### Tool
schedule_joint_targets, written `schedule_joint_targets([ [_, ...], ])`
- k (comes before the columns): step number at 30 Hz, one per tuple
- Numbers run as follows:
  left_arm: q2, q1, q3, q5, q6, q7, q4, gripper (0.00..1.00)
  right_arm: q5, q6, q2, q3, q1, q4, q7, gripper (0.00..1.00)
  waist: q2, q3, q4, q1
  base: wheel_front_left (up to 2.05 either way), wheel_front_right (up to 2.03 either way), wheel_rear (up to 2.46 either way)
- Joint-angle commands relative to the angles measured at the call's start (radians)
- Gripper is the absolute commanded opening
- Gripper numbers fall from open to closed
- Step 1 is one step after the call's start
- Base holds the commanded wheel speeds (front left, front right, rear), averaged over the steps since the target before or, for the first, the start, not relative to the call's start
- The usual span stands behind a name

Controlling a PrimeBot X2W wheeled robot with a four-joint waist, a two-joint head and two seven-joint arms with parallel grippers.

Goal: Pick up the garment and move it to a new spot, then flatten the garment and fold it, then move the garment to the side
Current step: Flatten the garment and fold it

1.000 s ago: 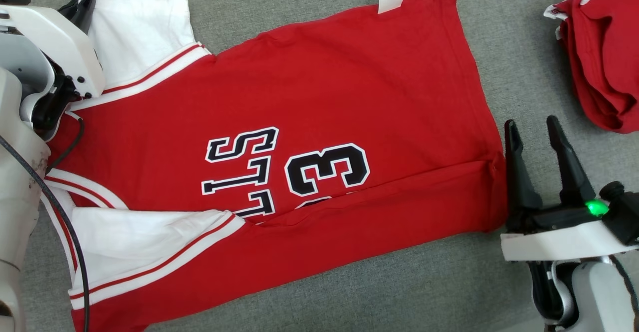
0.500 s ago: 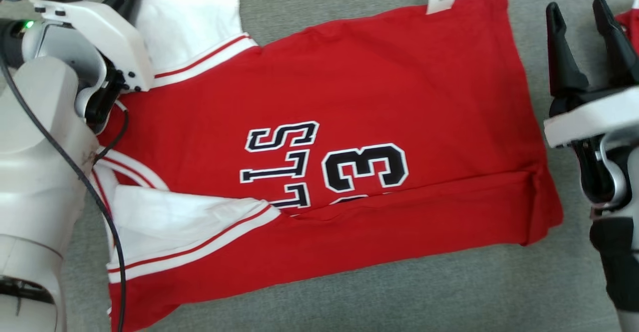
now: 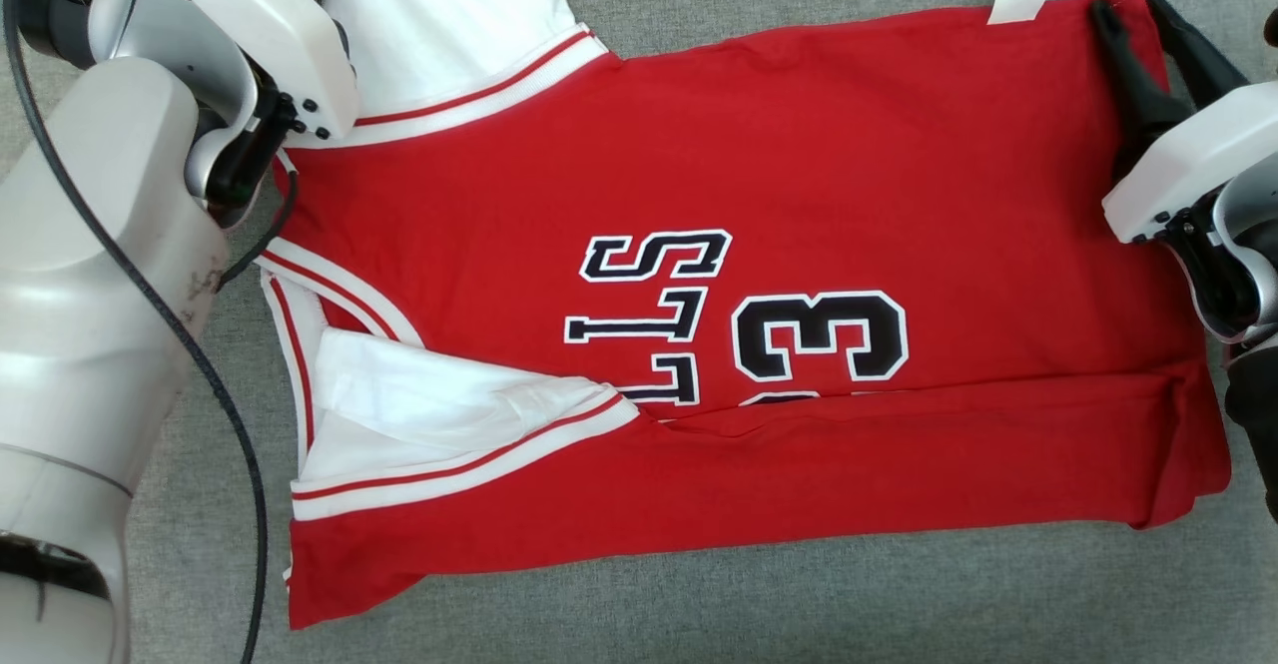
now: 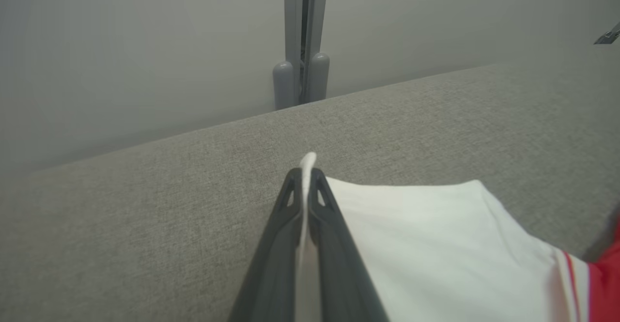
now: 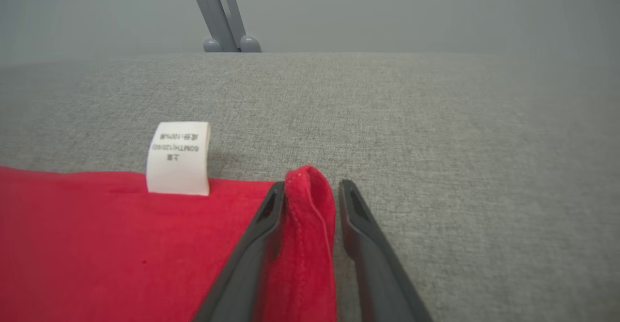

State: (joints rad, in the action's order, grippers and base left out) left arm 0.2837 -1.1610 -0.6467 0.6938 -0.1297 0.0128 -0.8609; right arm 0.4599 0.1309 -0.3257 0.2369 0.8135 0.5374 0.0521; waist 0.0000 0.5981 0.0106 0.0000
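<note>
Gripping the red jersey (image 3: 799,175) for its next fold.
We are pinching the white sleeve (image 4: 426,244), well apart from the care label (image 5: 178,160), in our closed left gripper (image 4: 306,176). Our right gripper (image 5: 312,185) is straddling the hem corner (image 5: 307,215) just beside that label, jaws part-open and, we judge, needing to clamp before we lift. The jersey is lying flat on grey cloth (image 3: 799,604), its edge opposite the label folded over.

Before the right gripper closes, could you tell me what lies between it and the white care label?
Only bare red jersey fabric, in the right wrist view.
</note>
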Motion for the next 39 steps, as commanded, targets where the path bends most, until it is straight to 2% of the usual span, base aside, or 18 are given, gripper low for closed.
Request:
schedule_joint_targets([
  [1, 0.019, -0.017, -0.004, 0.010, -0.001, 0.012, 0.010, 0.00, 0.010, 0.000, -0.018, 0.004, 0.007, 0.005, -0.011, 0.00, 0.0000, -0.004, 0.001, 0.0000, 0.00, 0.00, 0.00],
  [8, 0.090, 0.051, -0.007, 0.037, 0.000, 0.083, 0.109, 0.00, 0.079, 0.000, -0.041, 0.011, -0.046, -0.086, -0.046, 0.00, 0.0000, -0.041, -0.006, 0.0000, 0.00, 0.00, 0.00],
  [13, 0.148, 0.179, 0.018, 0.077, 0.011, 0.128, 0.278, 0.00, 0.116, 0.000, -0.081, -0.001, -0.154, -0.212, -0.033, 0.00, 0.0000, -0.067, 0.004, 0.0000, 0.00, 0.00, 0.00],
  [21, 0.279, 0.474, 0.067, 0.144, 0.110, 0.135, 0.658, 0.00, 0.148, 0.000, -0.091, -0.092, -0.381, -0.393, 0.010, 0.00, 0.0000, -0.100, 0.024, 0.0000, 0.00, 0.00, 0.00],
  [28, 0.380, 0.731, 0.092, 0.186, 0.237, 0.114, 0.941, 0.00, 0.143, 0.000, -0.049, -0.140, -0.528, -0.485, 0.031, 0.00, 0.0000, -0.127, 0.022, 0.0000, 0.00, 0.00, 0.00],
  [31, 0.401, 0.818, 0.103, 0.208, 0.286, 0.114, 1.019, 0.00, 0.140, 0.000, -0.028, -0.168, -0.571, -0.491, 0.023, 0.00, 0.0000, -0.138, 0.022, 0.0000, 0.00, 0.00, 0.00],
  [39, 0.411, 0.941, 0.102, 0.271, 0.320, 0.099, 1.079, 0.00, 0.142, 0.000, 0.012, -0.183, -0.637, -0.476, 0.018, 0.00, 0.0000, -0.157, 0.020, 0.0000, 0.00, 0.00, 0.00],
])
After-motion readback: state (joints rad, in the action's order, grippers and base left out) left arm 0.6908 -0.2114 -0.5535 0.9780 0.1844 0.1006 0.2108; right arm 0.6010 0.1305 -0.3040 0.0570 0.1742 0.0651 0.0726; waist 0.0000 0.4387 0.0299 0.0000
